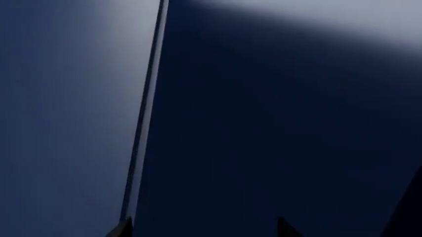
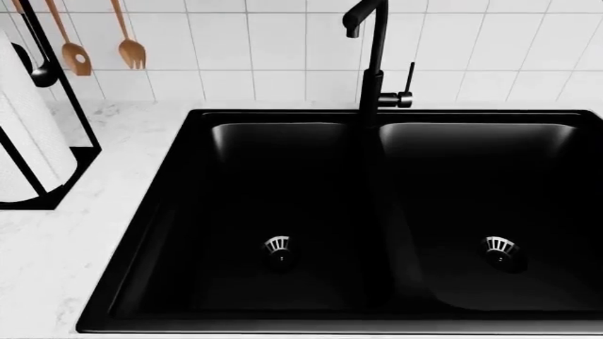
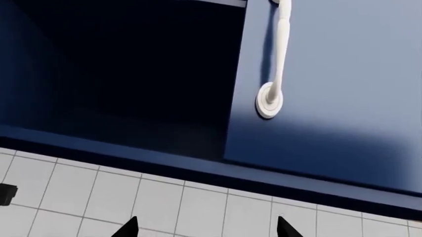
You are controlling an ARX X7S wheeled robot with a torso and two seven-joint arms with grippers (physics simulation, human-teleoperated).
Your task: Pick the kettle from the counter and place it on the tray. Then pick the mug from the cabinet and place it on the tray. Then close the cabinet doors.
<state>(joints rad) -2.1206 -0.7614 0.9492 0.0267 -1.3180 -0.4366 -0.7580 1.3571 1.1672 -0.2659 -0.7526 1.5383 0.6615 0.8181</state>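
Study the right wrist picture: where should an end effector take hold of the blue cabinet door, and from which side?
Grip the white bar handle on the cabinet door, coming at its front face: it stands off the panel on a round mount, near the edge beside the dark opening.

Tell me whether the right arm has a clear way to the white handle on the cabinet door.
Probably yes. In the right wrist view the white handle on the blue cabinet door shows unobstructed ahead of the right gripper, whose fingertips stand apart. Nothing lies between them; how far it is cannot be told.
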